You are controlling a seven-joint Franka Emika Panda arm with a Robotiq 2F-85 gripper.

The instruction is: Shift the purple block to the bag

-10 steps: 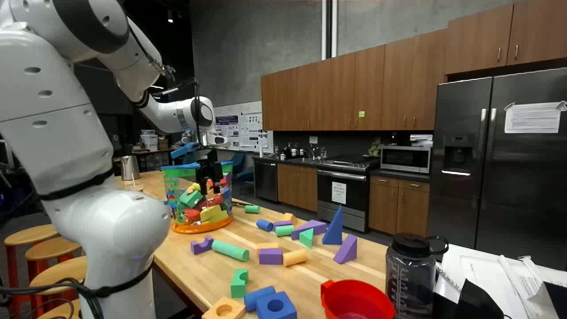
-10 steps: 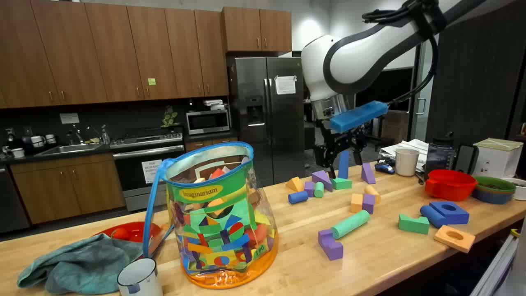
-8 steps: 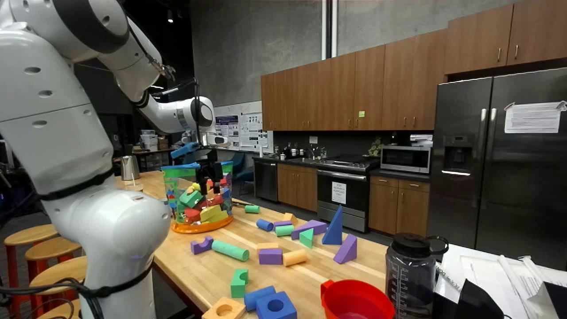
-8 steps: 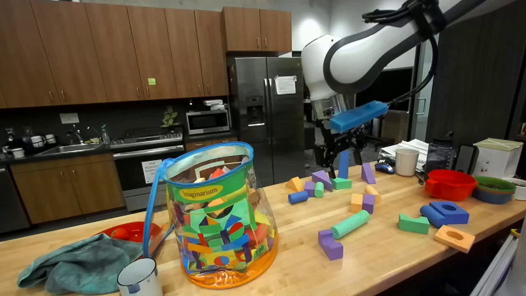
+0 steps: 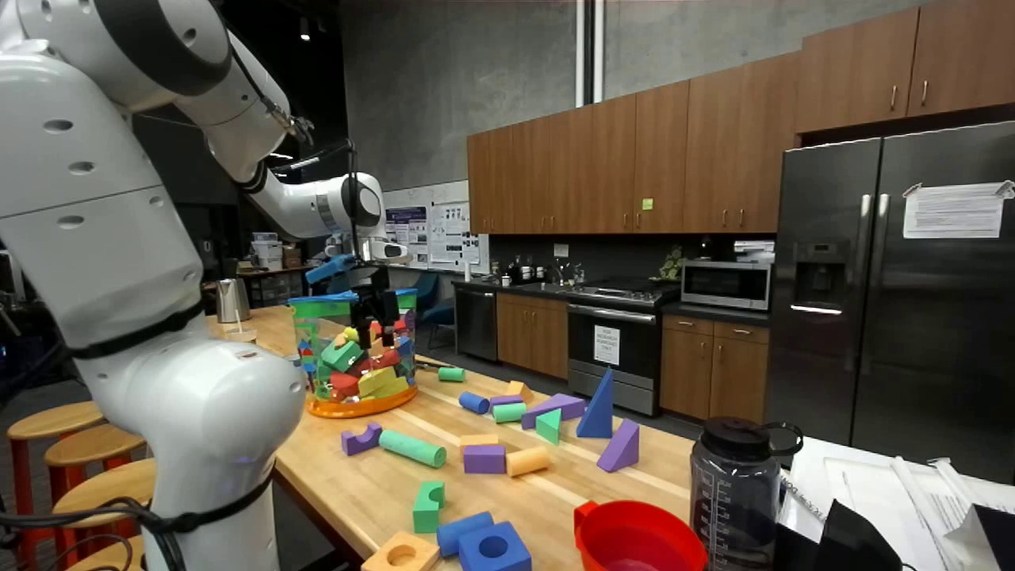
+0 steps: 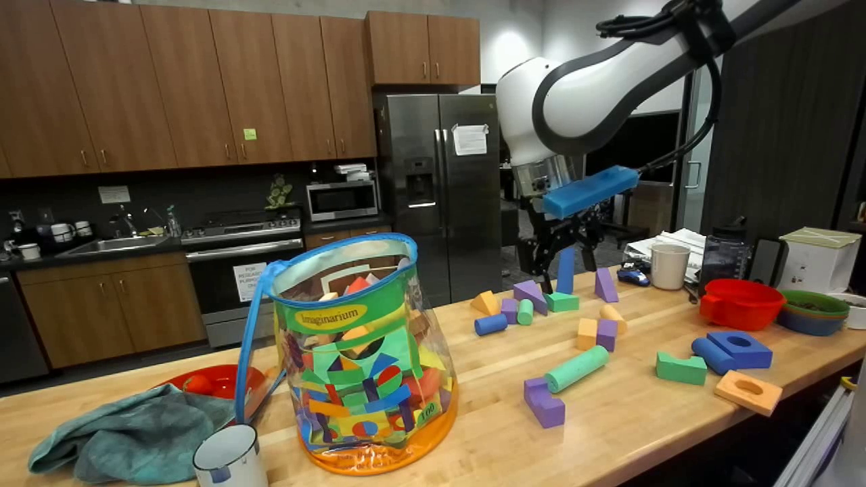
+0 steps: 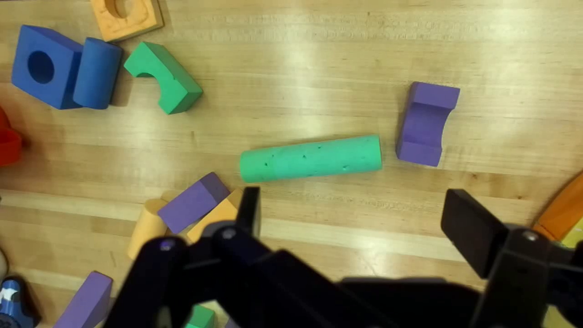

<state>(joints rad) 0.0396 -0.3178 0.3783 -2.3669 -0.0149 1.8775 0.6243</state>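
- My gripper (image 7: 355, 214) hangs over the tabletop (image 7: 319, 100) with its fingers well apart and nothing between them.
- More than one purple block lies below me, so I can't be sure which is meant; I take it to be the purple arch block (image 7: 423, 124), the one nearest the bag (image 6: 338, 318).
- In the wrist view that arch lies ahead of my fingertips, toward the finger on the bag's side; the bag stands upright beyond that finger.
- The purple rectangular block (image 7: 193, 205) is off past my other finger.
- I judge this to be the reach: nothing gripped, the carry not yet begun.
- Next I'd shift ahead and a little bagward, turn slightly to straddle the arch across its narrow width, clear the end of the green cylinder (image 7: 312, 158) just beside it, then lower and close.
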